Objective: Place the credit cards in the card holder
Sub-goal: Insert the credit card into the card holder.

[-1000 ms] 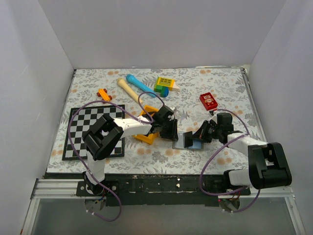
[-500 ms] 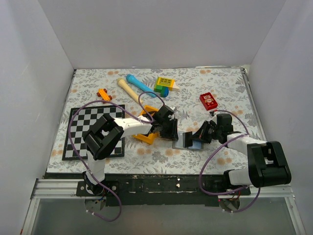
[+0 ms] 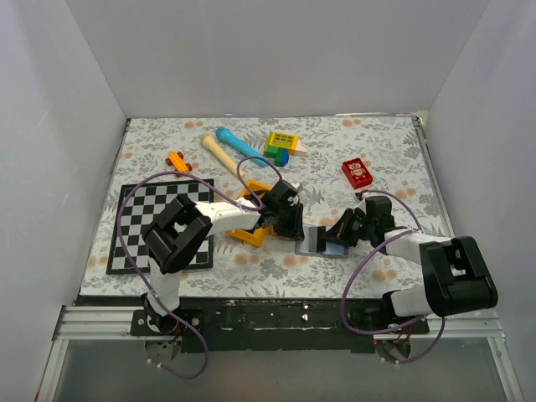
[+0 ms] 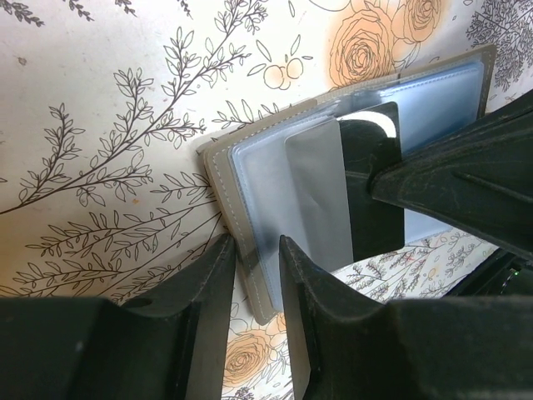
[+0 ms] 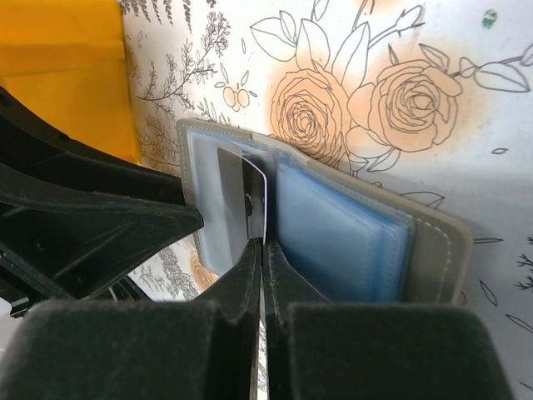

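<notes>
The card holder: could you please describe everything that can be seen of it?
The card holder is a small grey wallet of leather-like material with a stitched edge, lying open on the flowered table between the two arms. Inside are pale bluish, translucent plastic pockets. The left end effector stands part open around its left edge. The right end effector, shut on a black credit card, holds that card partly inside a middle pocket. An orange tray lies close beside it; contact cannot be told.
</notes>
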Controlling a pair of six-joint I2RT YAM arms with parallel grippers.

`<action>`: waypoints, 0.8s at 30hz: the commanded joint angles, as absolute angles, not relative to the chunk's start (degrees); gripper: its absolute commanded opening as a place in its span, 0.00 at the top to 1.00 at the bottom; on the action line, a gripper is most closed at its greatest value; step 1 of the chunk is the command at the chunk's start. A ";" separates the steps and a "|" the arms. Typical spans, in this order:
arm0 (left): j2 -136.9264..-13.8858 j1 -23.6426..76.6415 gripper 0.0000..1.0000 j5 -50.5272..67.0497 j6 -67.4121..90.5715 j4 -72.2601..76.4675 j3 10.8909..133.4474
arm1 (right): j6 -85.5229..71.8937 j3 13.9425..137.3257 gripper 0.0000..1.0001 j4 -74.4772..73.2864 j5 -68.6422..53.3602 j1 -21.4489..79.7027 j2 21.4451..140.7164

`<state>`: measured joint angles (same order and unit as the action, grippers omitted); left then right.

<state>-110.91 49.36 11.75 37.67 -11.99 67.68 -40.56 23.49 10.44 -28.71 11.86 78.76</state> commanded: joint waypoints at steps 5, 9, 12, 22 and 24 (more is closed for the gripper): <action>-111.01 50.71 0.74 12.57 37.35 -11.51 67.76 | -41.31 21.97 0.99 10.99 -24.17 15.46 81.21; -111.01 50.89 0.74 12.48 37.35 -11.51 67.76 | -41.31 23.20 0.99 11.16 -23.91 17.13 82.79; -111.09 50.80 0.74 12.57 37.53 -11.51 67.85 | -41.75 23.73 0.99 11.51 -23.29 18.36 83.58; -110.83 50.80 0.75 12.04 37.53 -11.43 67.15 | -39.65 25.66 0.74 3.36 -20.31 19.25 77.36; -110.74 50.80 0.75 12.04 37.53 -11.43 67.06 | -38.15 26.89 0.66 -1.64 -19.17 19.25 74.81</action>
<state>-110.93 49.58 11.38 37.69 -11.77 67.66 -42.19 24.45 9.56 -23.27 18.46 78.67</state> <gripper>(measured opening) 0.257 0.276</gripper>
